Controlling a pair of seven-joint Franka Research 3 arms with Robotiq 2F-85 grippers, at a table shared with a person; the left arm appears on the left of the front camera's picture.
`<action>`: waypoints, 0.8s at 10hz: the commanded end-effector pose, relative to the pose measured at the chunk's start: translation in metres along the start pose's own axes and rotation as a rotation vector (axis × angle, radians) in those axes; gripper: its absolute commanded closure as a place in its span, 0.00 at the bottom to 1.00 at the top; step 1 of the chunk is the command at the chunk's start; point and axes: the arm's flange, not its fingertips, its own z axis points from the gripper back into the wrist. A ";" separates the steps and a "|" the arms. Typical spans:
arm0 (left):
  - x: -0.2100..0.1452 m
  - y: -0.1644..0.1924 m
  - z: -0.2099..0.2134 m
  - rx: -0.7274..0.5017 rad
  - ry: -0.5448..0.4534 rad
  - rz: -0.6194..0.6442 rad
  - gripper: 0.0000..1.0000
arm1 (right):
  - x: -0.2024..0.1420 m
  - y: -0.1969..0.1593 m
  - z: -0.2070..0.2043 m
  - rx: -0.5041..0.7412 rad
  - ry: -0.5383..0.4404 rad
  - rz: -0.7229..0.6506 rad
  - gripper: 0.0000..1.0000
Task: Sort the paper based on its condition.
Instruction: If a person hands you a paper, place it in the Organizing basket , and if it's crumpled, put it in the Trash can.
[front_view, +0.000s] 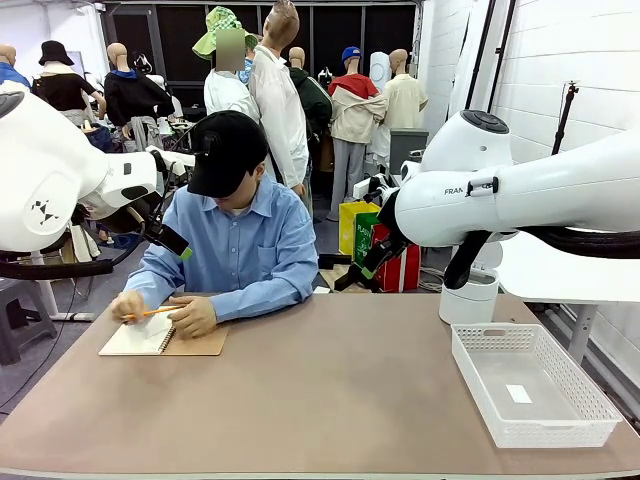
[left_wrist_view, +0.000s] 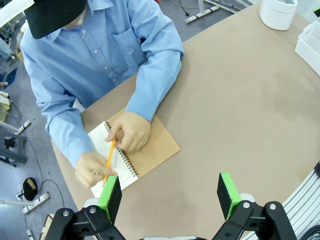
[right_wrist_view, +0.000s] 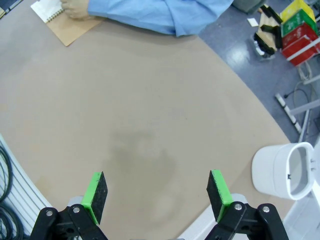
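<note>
Green-padded right tool (right_wrist_view: 156, 192) hangs with fingers wide apart over the bare tan surface (right_wrist_view: 150, 125), a white round bin (right_wrist_view: 282, 170) beside it. Left tool (left_wrist_view: 170, 195), equally spread and holding nothing, looks down on the person's hands (left_wrist_view: 131, 131) writing with an orange pencil (left_wrist_view: 109, 160) on the white paper page of a tan-covered spiral notebook (left_wrist_view: 150, 150). From the front, a white mesh basket (front_view: 530, 385) sits on the robot's right.

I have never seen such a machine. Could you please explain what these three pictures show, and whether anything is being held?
Two white robot arms stand at a brown table. One picture looks across the table; the other two look down from each arm's wrist.

Opposite, a person writes in a spiral notebook with an orange pencil.

A white mesh basket lies on the table with a small white slip inside; a white tub stands near it.

The left gripper and right gripper have open, empty jaws.
</note>
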 end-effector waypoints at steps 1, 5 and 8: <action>0.000 0.001 0.001 0.000 -0.002 0.001 0.00 | 0.000 0.000 0.000 -0.005 0.003 0.000 0.00; 0.000 0.001 0.001 0.000 -0.002 0.001 0.00 | 0.000 0.000 0.000 -0.005 0.003 0.000 0.00; 0.000 0.001 0.001 0.000 -0.002 0.001 0.00 | 0.000 0.000 0.000 -0.005 0.003 0.000 0.00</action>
